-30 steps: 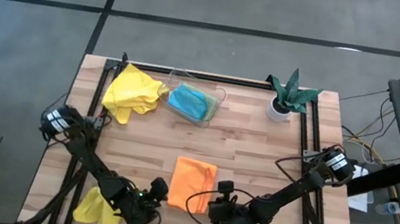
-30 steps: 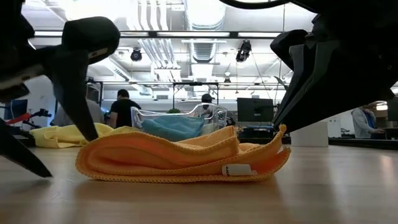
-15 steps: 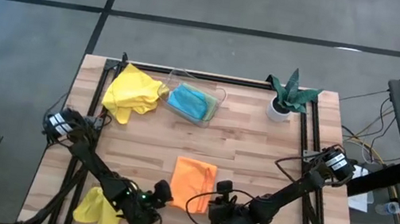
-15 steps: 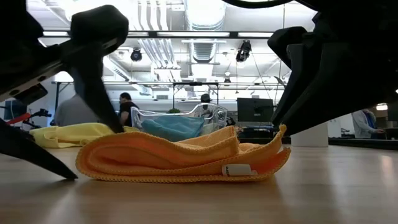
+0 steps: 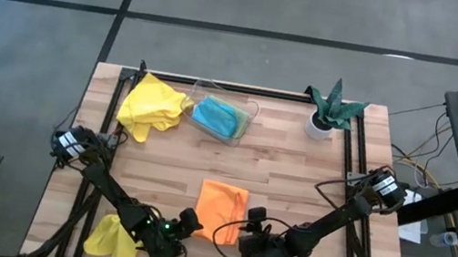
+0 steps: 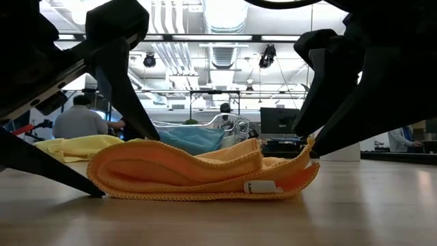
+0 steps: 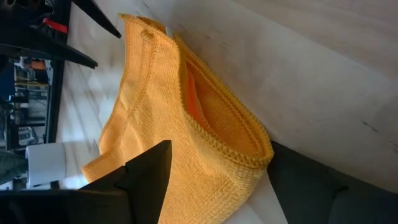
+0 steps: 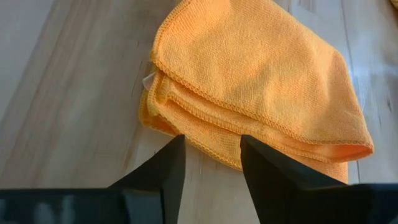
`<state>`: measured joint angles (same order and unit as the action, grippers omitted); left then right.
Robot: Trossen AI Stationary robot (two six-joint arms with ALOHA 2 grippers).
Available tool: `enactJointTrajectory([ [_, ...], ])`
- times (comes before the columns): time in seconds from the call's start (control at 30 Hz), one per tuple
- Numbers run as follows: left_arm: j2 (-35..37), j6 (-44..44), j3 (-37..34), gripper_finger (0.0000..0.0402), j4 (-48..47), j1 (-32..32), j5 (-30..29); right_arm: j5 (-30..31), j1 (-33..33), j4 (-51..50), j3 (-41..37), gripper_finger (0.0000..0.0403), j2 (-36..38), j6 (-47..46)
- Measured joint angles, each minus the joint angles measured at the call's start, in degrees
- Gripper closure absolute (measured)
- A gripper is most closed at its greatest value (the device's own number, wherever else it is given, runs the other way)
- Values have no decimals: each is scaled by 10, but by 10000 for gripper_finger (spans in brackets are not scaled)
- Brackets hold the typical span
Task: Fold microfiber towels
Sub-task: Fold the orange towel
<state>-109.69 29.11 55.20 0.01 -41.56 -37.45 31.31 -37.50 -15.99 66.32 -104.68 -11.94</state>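
Looking down on the table [image 5: 313, 179], you find the orange towel [image 5: 221, 208] lying folded near the front edge, and everything else can be placed from it. In the low view it sits as a soft layered bundle [image 6: 205, 174] with a small white label showing on its front fold.

The left gripper [image 5: 186, 226] sits at the towel's front left corner. Its wrist camera shows the fingers [image 7: 149, 180] parted, one on either side of the towel's edge [image 7: 186, 137], with the cloth lying between them and nothing pinched.

The right gripper [image 5: 248, 227] sits at the towel's front right corner. Its two fingers [image 8: 165, 168] stand apart just short of the folded edge [image 8: 249, 93], holding nothing.

Behind the orange towel, toward the far left corner, a yellow towel [image 5: 151, 105] lies crumpled, and just beside it a turquoise towel [image 5: 218, 117] rests in the clear plastic tray [image 5: 250, 109]. A second yellow towel [image 5: 112, 241] hangs at the front edge, left of the orange one. The potted plant [image 5: 332, 108] stands well behind and to the right.
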Motion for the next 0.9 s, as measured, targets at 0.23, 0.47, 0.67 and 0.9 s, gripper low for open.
enactJointTrajectory([
  [0.23, -1, 2, -1, 162, -2, 1, 2, 0, 0, 0, 0, 245, 0, 0],
  [0.47, -1, 2, -2, 220, -5, 7, 9, 0, 0, 1, 0, 245, 0, 0],
  [0.67, -1, 2, -3, 291, 4, 11, 16, 0, 0, 3, 0, 242, 0, 0],
  [0.9, 0, -1, -3, 390, 24, 11, 15, -6, 0, 5, 0, 238, 0, 19],
])
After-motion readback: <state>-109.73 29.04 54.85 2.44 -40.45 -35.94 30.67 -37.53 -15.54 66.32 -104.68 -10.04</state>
